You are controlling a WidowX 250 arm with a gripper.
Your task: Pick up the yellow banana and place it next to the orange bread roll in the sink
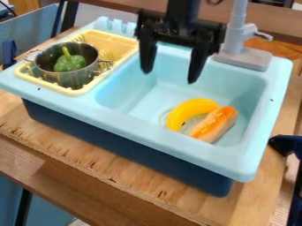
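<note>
2 food pieces in the sink basin right now, folks: 1 yellow banana (185, 110) and 1 orange-and-tan piece that looks like a hot dog (216, 123). They're side by side at the near end of the basin, with the banana's curve arching around toward the hot dog. 1 black gripper (169, 77) hangs over the basin, nothing in its grasp, and its 2 fingers (147, 58) are spread well apart, pointing down.

Rest of the count: 1 metal pot (66, 80) with 1 green pepper (69, 64) inside, stem up. The pot sits in 1 pale yellow dish rack (119, 42) on the left side of the sink. Then 1 grey faucet (235, 37) stands at the back edge. 1 sink (141, 133) total, light blue on top with a dark blue base.

Surface-wise, it's all on a light wooden board (80, 152) with a rough, splintery front edge. Behind the sink there's another brown wooden surface (276, 22). Around the room I can spot a grey-blue panel (31, 27) at upper left with black bars (69, 17) beside it, plus some dark hardware (284, 143) at the right edge, too cut off to say what it is.
</note>
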